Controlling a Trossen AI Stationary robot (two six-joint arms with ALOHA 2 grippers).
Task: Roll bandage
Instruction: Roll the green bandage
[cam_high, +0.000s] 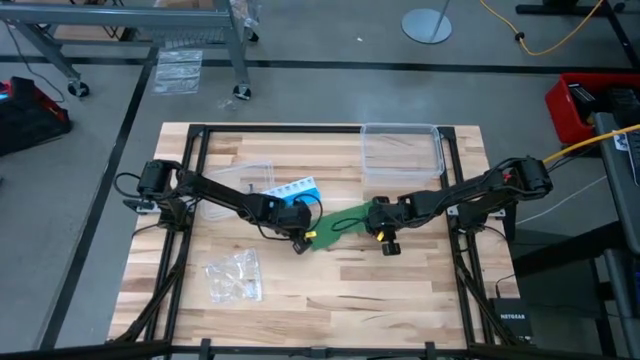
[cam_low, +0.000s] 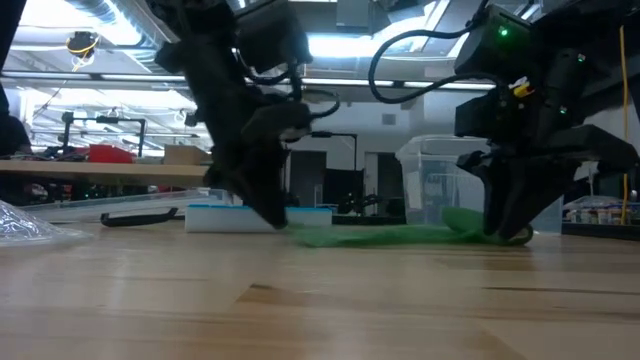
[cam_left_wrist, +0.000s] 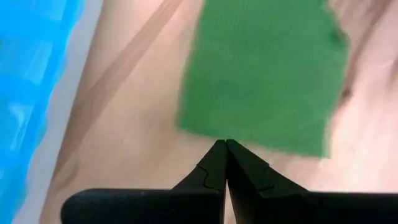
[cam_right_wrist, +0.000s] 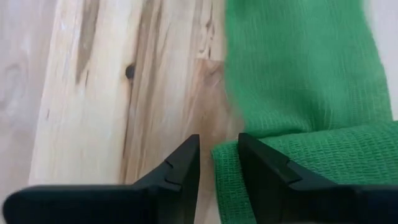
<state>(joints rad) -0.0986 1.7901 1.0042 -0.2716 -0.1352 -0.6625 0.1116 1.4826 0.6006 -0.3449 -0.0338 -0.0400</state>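
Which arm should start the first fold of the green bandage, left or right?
Right, probably. The right hand is open at a bandage end already doubled over, one finger on the cloth. The left hand is shut at the other end's edge, so it would have to open first.

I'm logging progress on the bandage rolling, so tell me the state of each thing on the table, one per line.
Bandage: lying flat, one end folded over, not rolled.
Left hand: shut, at the bandage's end.
Right hand: open, at the folded end.
Clear box: open, empty.
Pill organizer: lying flat.
Plastic bag: lying flat.
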